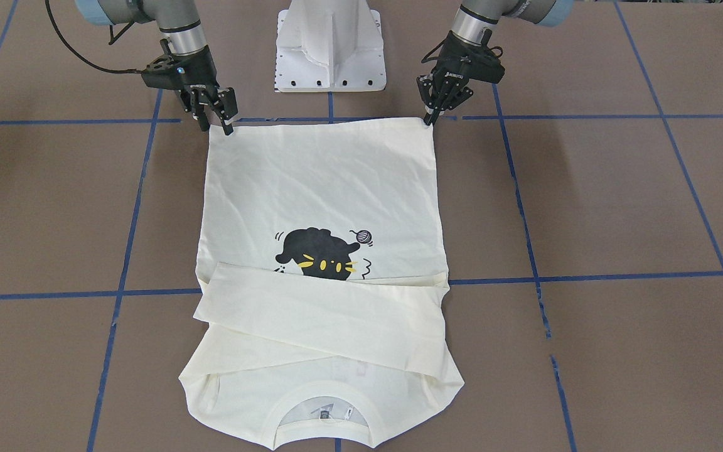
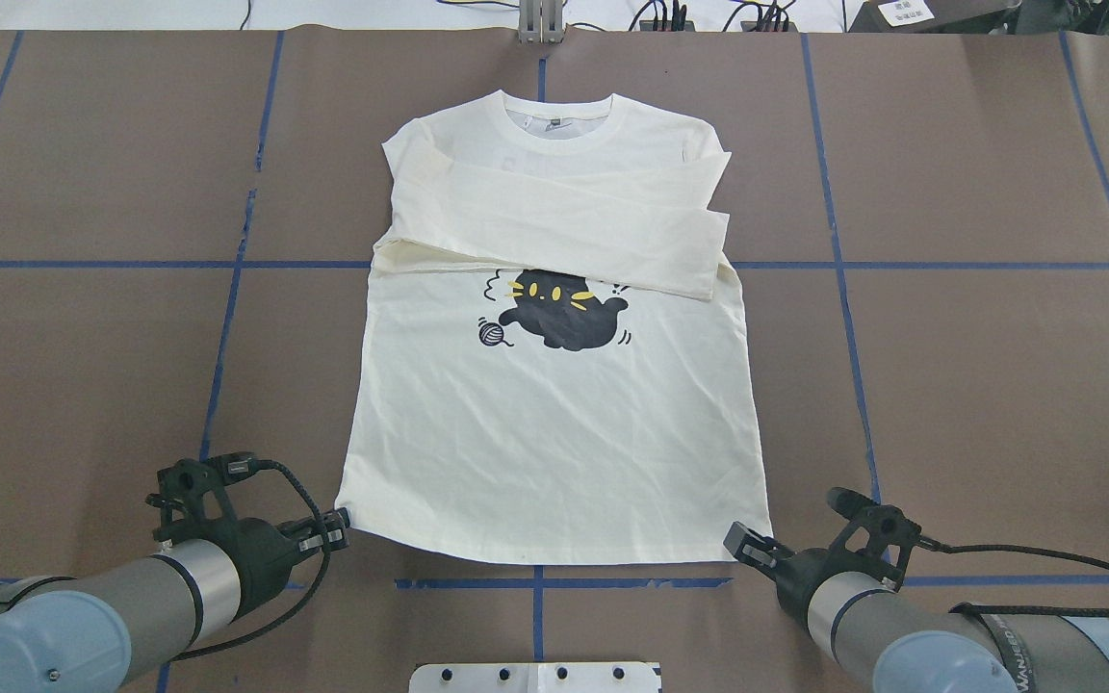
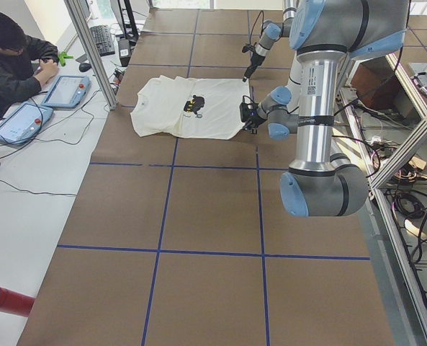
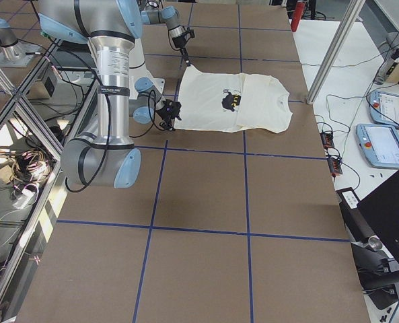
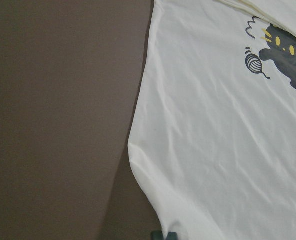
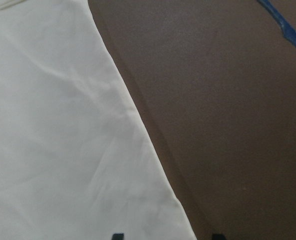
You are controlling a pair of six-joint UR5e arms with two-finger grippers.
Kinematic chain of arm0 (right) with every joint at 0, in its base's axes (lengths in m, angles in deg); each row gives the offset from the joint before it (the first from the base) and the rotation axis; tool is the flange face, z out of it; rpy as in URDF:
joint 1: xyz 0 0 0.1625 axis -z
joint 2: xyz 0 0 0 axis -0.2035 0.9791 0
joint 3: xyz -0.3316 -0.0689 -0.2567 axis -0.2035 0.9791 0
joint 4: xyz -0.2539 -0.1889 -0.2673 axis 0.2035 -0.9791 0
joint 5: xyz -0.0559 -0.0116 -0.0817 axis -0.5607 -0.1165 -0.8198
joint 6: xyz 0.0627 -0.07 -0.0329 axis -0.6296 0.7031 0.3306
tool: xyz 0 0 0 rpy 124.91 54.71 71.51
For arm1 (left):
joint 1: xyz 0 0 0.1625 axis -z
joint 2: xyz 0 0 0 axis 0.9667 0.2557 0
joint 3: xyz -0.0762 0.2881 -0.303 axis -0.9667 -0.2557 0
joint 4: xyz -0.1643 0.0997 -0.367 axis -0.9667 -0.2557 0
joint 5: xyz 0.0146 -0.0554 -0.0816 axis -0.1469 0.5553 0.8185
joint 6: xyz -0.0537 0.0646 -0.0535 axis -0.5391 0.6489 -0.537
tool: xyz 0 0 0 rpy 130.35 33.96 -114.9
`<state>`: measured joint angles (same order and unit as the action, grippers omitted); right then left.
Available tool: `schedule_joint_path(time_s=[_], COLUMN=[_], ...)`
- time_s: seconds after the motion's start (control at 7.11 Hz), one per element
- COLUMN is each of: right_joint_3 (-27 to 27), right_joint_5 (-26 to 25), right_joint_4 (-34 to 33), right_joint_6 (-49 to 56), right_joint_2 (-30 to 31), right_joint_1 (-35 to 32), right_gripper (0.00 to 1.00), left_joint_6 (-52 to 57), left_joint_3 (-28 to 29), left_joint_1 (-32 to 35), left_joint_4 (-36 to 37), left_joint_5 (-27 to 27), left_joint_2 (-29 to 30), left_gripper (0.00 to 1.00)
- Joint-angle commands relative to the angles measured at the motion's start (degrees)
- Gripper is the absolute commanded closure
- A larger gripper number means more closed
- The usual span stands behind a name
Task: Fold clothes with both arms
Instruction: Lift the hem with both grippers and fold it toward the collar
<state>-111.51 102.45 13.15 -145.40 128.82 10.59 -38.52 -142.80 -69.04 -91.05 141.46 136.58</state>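
Shirt [image 2: 554, 423] lay flat on the worktop [image 2: 83, 385], ahead of both hands. Left hand [image 2: 337, 525] looked narrow, pinched on its hem corner. Right hand [image 2: 739, 541] was wide, straddling its corner. It needed closing on both layers before a matched lift.

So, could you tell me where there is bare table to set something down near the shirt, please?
The table is bare and wide on both sides of the shirt. It is crowded along the hem: the left tool and right tool sit at its corners, with the white pedestal base between.
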Motion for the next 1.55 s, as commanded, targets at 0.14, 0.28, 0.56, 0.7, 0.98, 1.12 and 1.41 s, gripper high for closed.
schedule_joint_path(time_s=[0.14, 0.28, 0.56, 0.7, 0.98, 1.12, 1.41], right_joint_3=[-0.27, -0.27, -1.84, -4.55, -16.99, -24.20, -36.09], right_joint_5=[0.05, 0.05, 0.23, 0.58, 2.50, 3.91, 6.63], right_joint_4=[-0.03, -0.03, -0.03, -0.20, -7.01, -11.49, -22.13], right_joint_6=[0.00, 0.09, 0.35, 0.44, 0.53, 0.53, 0.79], right_joint_2=[-0.09, 0.00, 0.70, 2.45, 7.80, 9.48, 9.23], right_joint_1=[-0.17, -0.26, -0.61, -0.61, 1.14, 2.45, 2.30], right_gripper=[1.00, 1.00, 1.00, 1.00, 1.00, 1.00, 1.00], left_joint_6=[-0.06, 0.02, 0.02, 0.02, 0.11, 0.11, 0.55], left_joint_3=[0.02, 0.02, 0.02, 0.02, -5.82, -11.87, -28.80], left_joint_1=[-0.08, -0.08, -0.08, -0.08, -0.34, -0.43, 0.62], left_joint_4=[0.00, 0.00, 0.00, 0.17, 0.52, 2.88, 18.79], left_joint_5=[0.07, 0.07, 0.15, 0.42, 0.94, 5.04, 14.93], left_joint_2=[-0.14, -0.14, -0.14, -0.23, -3.11, -6.35, -7.80], left_gripper=[1.00, 1.00, 1.00, 1.00, 1.00, 1.00, 1.00])
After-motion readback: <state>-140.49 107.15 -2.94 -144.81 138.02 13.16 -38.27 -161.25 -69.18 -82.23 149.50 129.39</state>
